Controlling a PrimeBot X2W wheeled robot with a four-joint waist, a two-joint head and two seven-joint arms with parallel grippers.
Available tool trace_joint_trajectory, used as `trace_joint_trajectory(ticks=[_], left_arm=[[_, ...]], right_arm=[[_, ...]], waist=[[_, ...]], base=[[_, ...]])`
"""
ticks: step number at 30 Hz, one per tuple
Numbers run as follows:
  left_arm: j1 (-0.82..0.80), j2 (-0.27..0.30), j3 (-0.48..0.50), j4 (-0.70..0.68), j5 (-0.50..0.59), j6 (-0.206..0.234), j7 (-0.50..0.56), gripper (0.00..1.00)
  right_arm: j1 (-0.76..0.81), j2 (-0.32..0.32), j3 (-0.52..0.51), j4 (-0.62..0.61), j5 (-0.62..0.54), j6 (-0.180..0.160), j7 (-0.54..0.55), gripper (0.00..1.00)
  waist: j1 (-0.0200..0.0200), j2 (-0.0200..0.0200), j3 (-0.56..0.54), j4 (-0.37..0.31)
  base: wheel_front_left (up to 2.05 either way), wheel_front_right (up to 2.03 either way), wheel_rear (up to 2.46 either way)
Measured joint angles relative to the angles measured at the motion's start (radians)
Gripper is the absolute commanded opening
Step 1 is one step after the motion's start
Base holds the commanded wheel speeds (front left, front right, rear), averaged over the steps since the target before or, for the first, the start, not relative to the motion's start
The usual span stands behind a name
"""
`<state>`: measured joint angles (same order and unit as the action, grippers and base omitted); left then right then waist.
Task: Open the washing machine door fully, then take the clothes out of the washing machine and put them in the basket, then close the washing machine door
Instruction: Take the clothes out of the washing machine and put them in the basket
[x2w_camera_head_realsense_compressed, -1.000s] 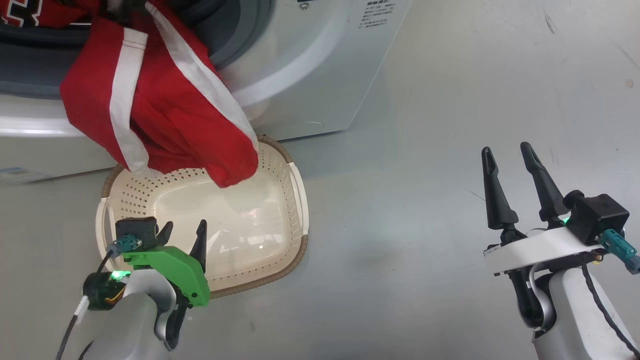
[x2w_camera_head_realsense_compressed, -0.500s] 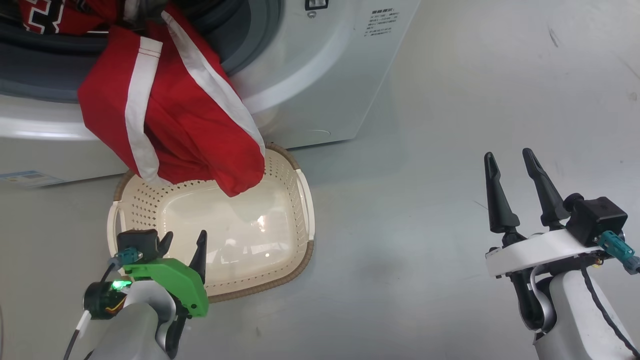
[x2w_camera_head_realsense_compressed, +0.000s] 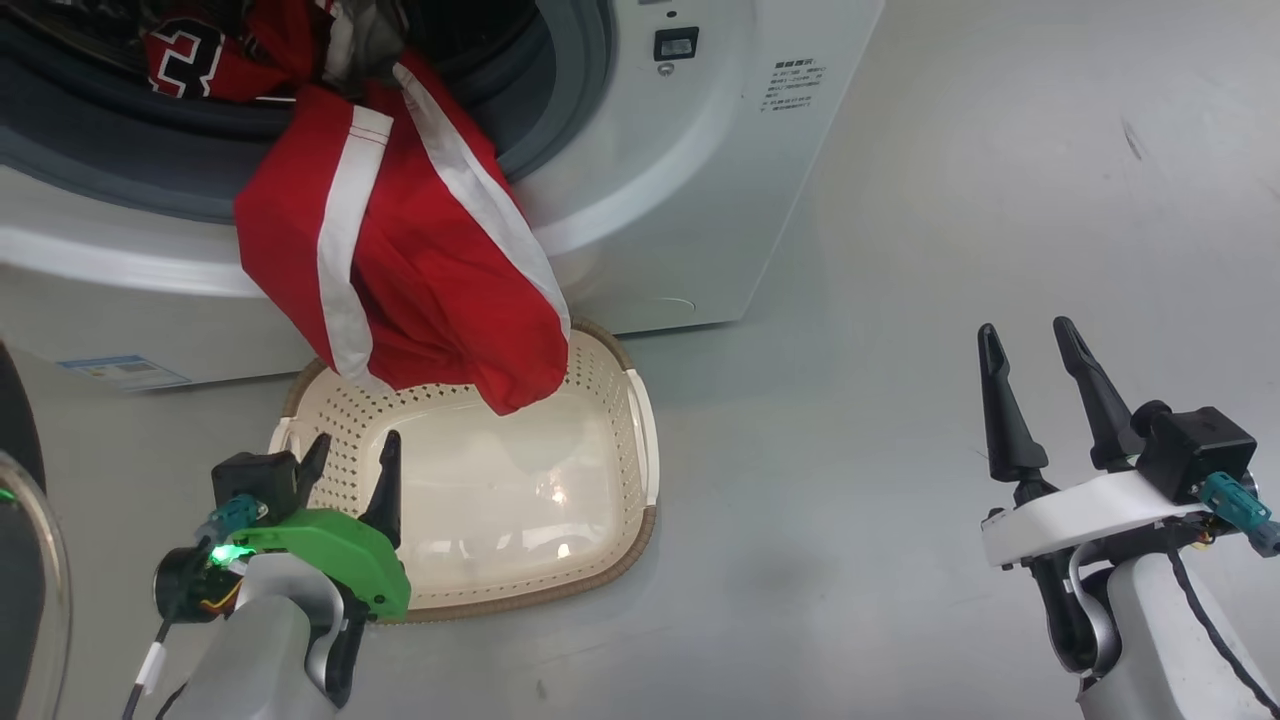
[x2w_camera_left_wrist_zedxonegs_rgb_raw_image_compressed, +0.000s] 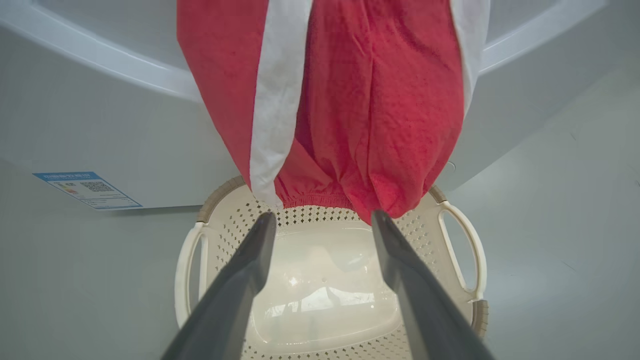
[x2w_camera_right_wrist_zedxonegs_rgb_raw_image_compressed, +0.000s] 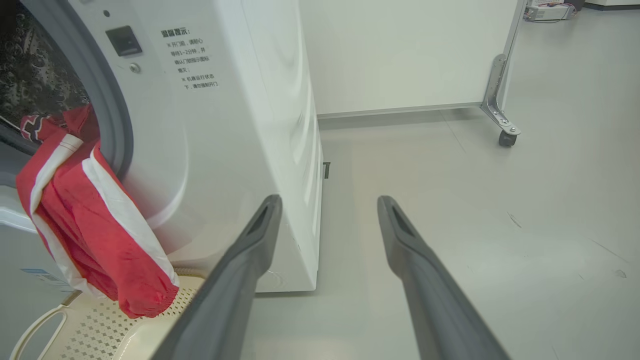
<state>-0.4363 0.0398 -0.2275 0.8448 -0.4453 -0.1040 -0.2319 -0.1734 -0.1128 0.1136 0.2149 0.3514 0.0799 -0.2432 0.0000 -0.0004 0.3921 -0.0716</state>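
while your left gripper (x2w_camera_head_realsense_compressed: 354, 448) and right gripper (x2w_camera_head_realsense_compressed: 1026, 340) both stand wide open, holding nothing, you are at the unloading step: over the basket (x2w_camera_head_realsense_compressed: 640, 440) the clothes (x2w_camera_head_realsense_compressed: 430, 290) hang out of the washing machine (x2w_camera_head_realsense_compressed: 690, 200), so next you likely reach forward and pinch that drooping hem.
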Motion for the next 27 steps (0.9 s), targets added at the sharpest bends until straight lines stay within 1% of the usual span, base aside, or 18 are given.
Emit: trace_joint_trajectory(ticks=[10, 11, 15, 19, 21, 22, 27], left_arm=[[0.001, 0.012, 0.004, -0.085, 0.038, 0.021, -0.016, 1.00], [0.002, 0.015, 0.001, -0.104, 0.054, 0.028, -0.017, 1.00], [0.009, 0.019, 0.004, -0.150, 0.063, 0.040, -0.017, 1.00], [0.042, 0.033, 0.011, -0.191, 0.071, 0.063, -0.017, 1.00], [0.063, 0.038, 0.018, -0.218, 0.074, 0.068, -0.017, 1.00], [0.082, 0.041, 0.021, -0.246, 0.083, 0.074, -0.017, 1.00], [0.135, 0.041, 0.021, -0.300, 0.097, 0.085, -0.017, 1.00]], right_arm=[[0.024, -0.004, 0.001, 0.016, -0.002, 0.000, 0.000, 1.00], [0.027, -0.006, 0.001, 0.016, -0.003, 0.000, 0.000, 1.00], [0.039, -0.006, 0.011, 0.017, -0.008, 0.001, 0.000, 1.00], [0.053, -0.006, 0.013, 0.020, -0.009, 0.001, 0.000, 1.00], [0.063, -0.006, 0.016, 0.021, -0.009, 0.001, 0.000, 1.00], [0.071, -0.005, 0.018, 0.022, -0.009, 0.001, 0.000, 1.00], [0.094, -0.004, 0.018, 0.024, -0.009, 0.001, 0.000, 1.00]], waist=[[0.0000, 0.0000, -0.052, 0.032], [0.0000, 0.0000, -0.065, 0.039], [0.0000, 0.0000, -0.092, 0.049], [0.0000, 0.0000, -0.123, 0.056], [0.0000, 0.0000, -0.138, 0.057], [0.0000, 0.0000, -0.153, 0.059], [0.0000, 0.0000, -0.188, 0.060]], base=[[0.00, 0.00, 0.00], [0.00, 0.00, 0.00], [0.00, 0.00, 0.00], [0.00, 0.00, 0.00], [0.00, 0.00, 0.00], [0.00, 0.00, 0.00], [0.00, 0.00, 0.00]])
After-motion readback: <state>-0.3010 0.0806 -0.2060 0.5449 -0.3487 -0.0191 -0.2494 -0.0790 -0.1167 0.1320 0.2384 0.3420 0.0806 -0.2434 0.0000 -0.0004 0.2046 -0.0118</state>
